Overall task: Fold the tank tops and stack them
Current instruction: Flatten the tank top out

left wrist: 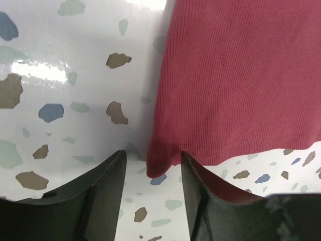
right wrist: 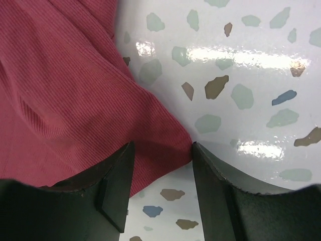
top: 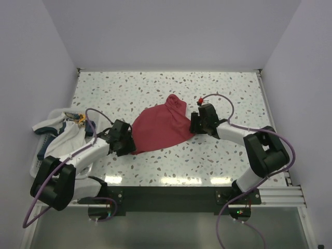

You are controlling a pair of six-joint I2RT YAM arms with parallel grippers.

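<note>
Dark red tank top (top: 161, 127): you have it lying on the speckled surface (top: 233, 93), about mid-width, between your two claws. It is spread out rather flat, with a narrower bunched part pointing toward the far side.

White tank top (top: 65, 136): it sits crumpled in a white basket (top: 37, 155) at the left edge of the surface, well apart from the red one. A bit of blue and yellow shows on its far side. Your left arm passes just beside it.

Left claw (top: 129, 142): you have it low at the near left corner of the red top. In the left wrist view its fingers (left wrist: 108, 181) stand apart. The hemmed corner of the red cloth lies in the gap between them, close to the right-hand finger, and the fingers are not pressed onto it.

Right claw (top: 197, 123): you have it at the right side of the red top, facing the left claw across the cloth. In the right wrist view its fingers (right wrist: 115, 186) are spread. A pointed corner of the ribbed cloth fills the gap from one fingertip to the other and lies flat on the surface, so you are not pinching it.

Stack: the two tops lie apart, neither on the other.
</note>
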